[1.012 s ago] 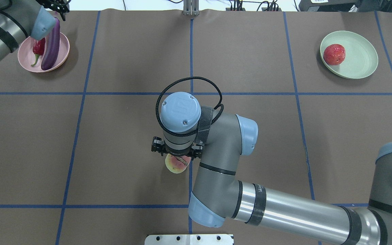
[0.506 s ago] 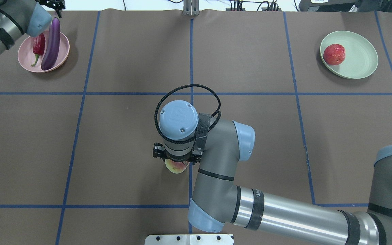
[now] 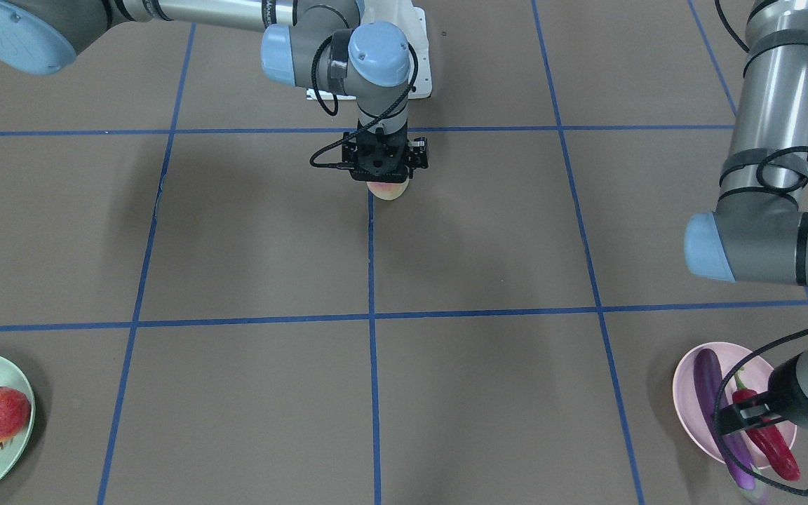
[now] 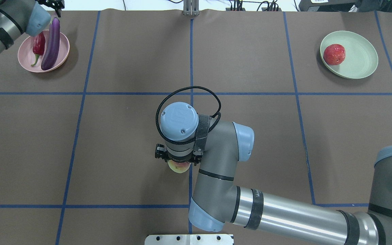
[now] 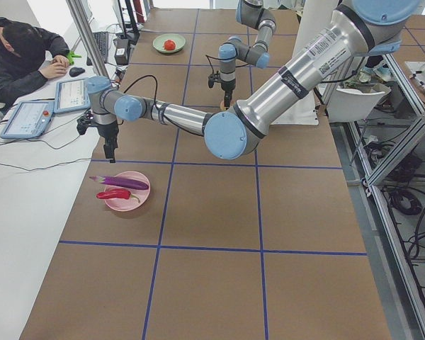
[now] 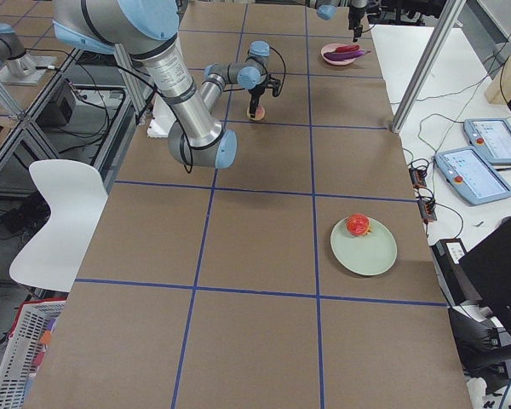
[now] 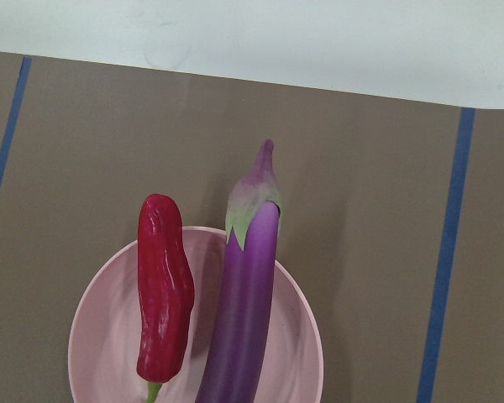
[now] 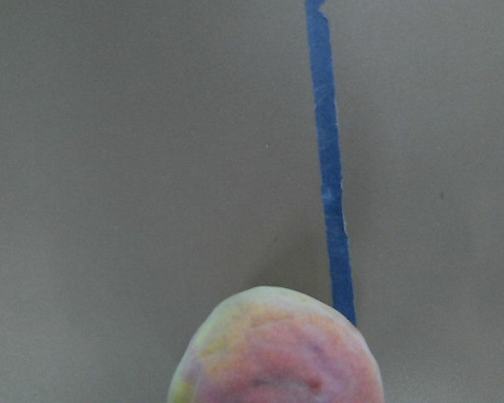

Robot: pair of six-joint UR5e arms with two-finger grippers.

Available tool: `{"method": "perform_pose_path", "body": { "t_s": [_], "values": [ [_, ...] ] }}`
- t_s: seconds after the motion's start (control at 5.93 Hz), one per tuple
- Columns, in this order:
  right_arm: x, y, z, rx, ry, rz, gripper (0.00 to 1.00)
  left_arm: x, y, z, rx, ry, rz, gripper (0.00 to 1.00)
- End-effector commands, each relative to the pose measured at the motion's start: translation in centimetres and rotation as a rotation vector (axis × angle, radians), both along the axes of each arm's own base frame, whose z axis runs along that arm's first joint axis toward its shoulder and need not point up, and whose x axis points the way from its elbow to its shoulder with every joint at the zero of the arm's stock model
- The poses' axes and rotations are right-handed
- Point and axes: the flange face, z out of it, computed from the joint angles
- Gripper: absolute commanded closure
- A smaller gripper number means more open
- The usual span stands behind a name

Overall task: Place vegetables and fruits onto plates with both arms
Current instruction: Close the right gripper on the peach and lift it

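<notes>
Right gripper sits straight down over the peach at mid-table; 3 items lie on the 2 far plates.
The round peach, matte yellow-green with a pink blush, rests under the black gripper on the brown table, just beside a blue tape line; whether the fingers clamp it cannot be told. At the far left corner the matte pink plate holds the glossy purple eggplant, its long axis running away from the robot and its greyish-green cap overhanging the far rim. The wrinkled red chili lies parallel just beside it, green stem toward the robot. The left gripper hangs past the plate; its finger state cannot be told. At the far right corner the mint plate carries the speckled pomegranate.
</notes>
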Motion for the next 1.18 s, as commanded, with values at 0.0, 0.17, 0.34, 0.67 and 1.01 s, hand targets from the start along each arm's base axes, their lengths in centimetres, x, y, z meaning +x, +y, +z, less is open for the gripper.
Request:
{"method": "perform_pose_path", "body": {
  "t_s": [0.0, 0.17, 0.34, 0.67, 1.01],
  "values": [
    [-0.1, 0.1, 0.1, 0.0, 0.0, -0.002, 0.0, 0.0, 0.0, 0.0, 0.0, 0.0, 0.0, 0.0],
    [-0.1, 0.1, -0.1, -0.006, -0.002, 0.006, 0.18, 0.0, 0.0, 0.0, 0.0, 0.0, 0.0, 0.0],
    [0.0, 0.1, 0.0, -0.001, -0.002, 0.004, 0.65, 0.0, 0.0, -0.1, 0.0, 0.0, 0.0, 0.0],
    [3.2, -1.6, -2.8, 0.032, -0.06, 0.041, 1.0, 0.0, 0.0, -0.1, -0.002, 0.0, -0.002, 0.0],
    [11.7, -10.4, -4.9, 0.015, -0.124, 0.154, 1.0, -0.3, 1.3, -2.6, 0.066, 0.03, 0.005, 0.0]
  ]
}}
